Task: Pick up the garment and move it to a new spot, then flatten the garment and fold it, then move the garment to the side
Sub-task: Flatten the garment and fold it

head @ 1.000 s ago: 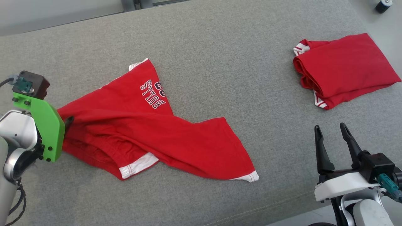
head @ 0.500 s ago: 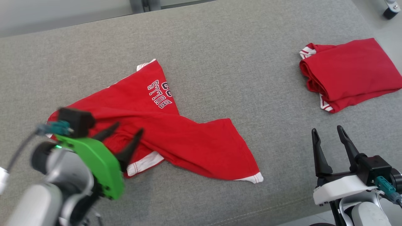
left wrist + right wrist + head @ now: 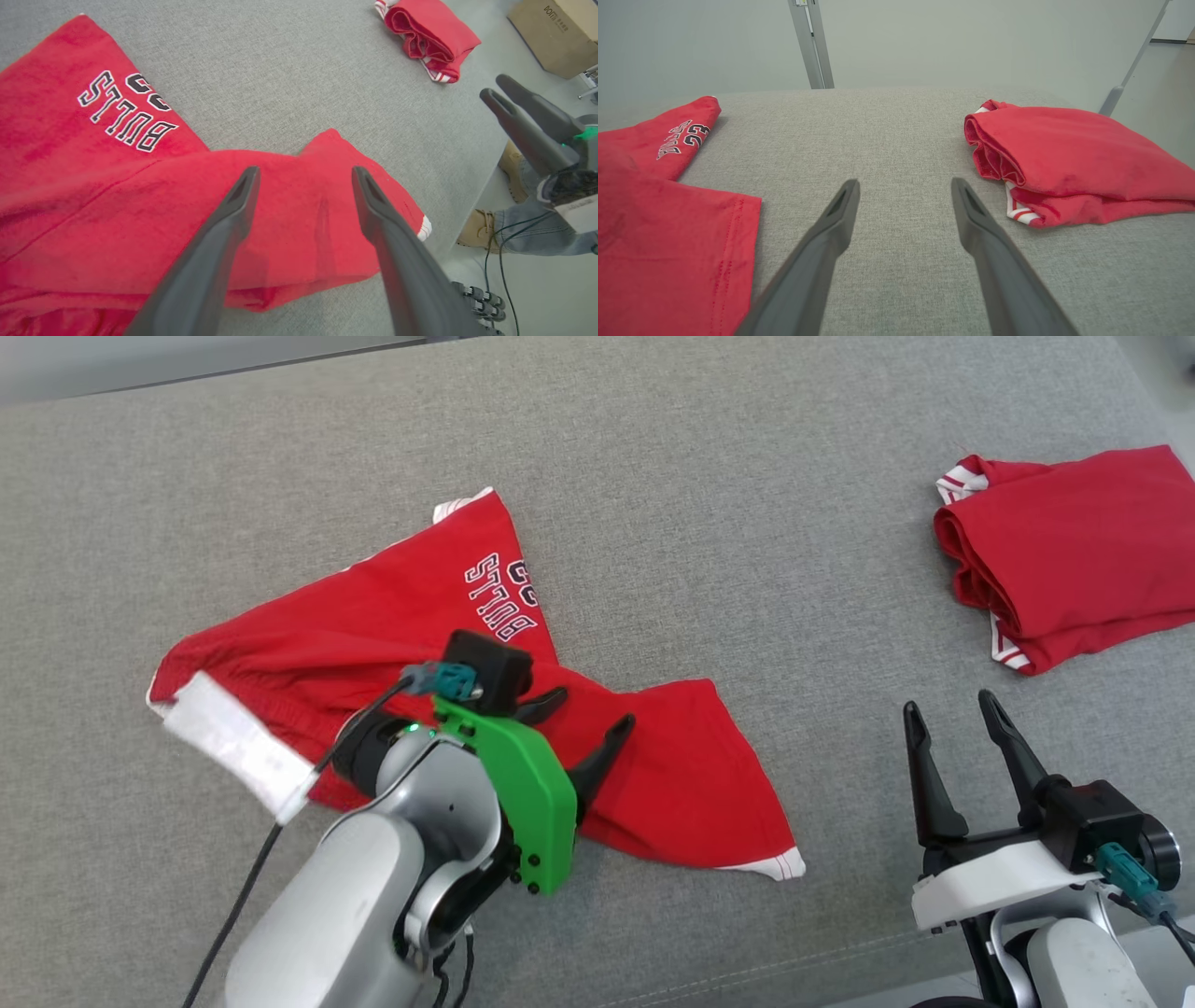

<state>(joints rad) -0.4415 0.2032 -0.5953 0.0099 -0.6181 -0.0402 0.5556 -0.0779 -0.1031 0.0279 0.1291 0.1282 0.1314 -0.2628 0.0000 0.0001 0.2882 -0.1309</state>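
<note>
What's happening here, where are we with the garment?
The robot is working on the crumpled red garment with white trim and BULLS lettering, which lies unflattened and unfolded on the grey fabric surface. The left pincer is open, poised over the garment's middle with nothing gripped. The right pincer is open too, over bare surface near the front edge. A folded red garment lies off to the right.
</note>
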